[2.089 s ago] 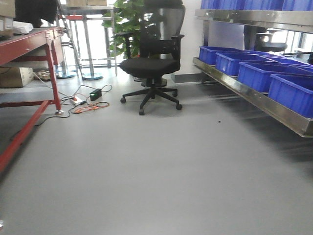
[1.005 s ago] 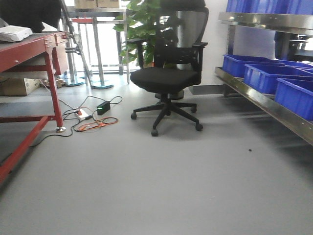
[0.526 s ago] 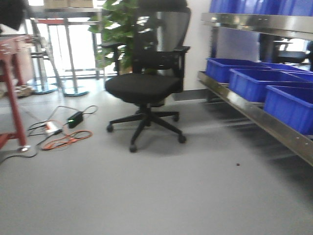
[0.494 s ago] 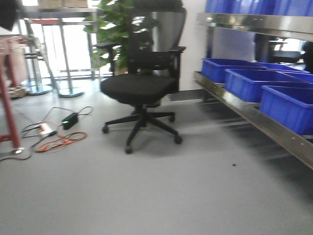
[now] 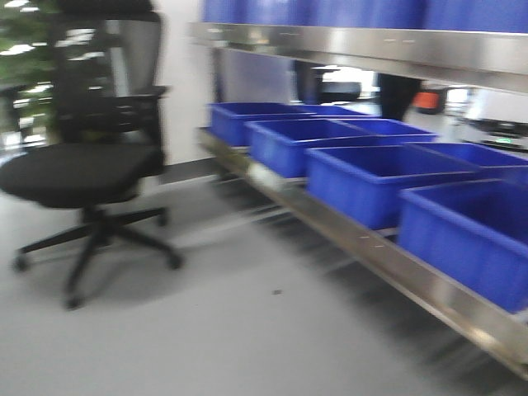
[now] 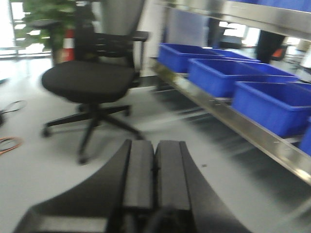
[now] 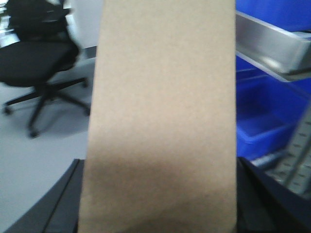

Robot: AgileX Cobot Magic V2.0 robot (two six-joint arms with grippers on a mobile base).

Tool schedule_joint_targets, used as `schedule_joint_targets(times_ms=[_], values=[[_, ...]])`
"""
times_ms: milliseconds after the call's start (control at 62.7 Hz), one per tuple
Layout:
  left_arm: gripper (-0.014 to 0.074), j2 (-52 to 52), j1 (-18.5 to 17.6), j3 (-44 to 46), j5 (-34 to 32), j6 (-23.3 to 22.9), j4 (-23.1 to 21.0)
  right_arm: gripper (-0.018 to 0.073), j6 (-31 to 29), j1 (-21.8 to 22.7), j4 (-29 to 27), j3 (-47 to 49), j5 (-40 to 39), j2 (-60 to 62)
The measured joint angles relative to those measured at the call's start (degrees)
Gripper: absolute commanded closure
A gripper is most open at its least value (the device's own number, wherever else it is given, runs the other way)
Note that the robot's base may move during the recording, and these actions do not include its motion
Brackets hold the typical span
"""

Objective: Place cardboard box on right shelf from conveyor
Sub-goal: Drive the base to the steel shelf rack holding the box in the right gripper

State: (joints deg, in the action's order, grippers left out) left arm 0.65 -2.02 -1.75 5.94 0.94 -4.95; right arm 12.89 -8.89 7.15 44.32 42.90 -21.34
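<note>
The tan cardboard box fills the middle of the right wrist view, standing upright. My right gripper is shut on it, one dark finger on each side of the box. Behind the box, at the right, is the right shelf, with its shiny steel lip and a perforated grey upright. The front view shows the same shelf running along the right. My left gripper is shut with its pads pressed together and nothing between them, above the floor. The conveyor is out of view.
Several blue plastic bins stand in a row on the shelf's lower level, under an upper steel level. A black office chair stands on the grey floor at the left, with a green plant behind it. The picture is motion-blurred.
The front view has swung to the right. The red table and floor cables have left the frame, the chair has slid to the left edge, and the shelf with bins is larger and nearer.
</note>
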Motion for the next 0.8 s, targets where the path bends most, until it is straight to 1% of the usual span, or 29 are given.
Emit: schedule_joint_targets(times_ms=[798], values=[[0.0715, 0.0, 0.0, 0.0, 0.0, 0.0, 0.0, 0.0330, 0.0, 0.0, 0.0, 0.0, 0.0, 0.0]])
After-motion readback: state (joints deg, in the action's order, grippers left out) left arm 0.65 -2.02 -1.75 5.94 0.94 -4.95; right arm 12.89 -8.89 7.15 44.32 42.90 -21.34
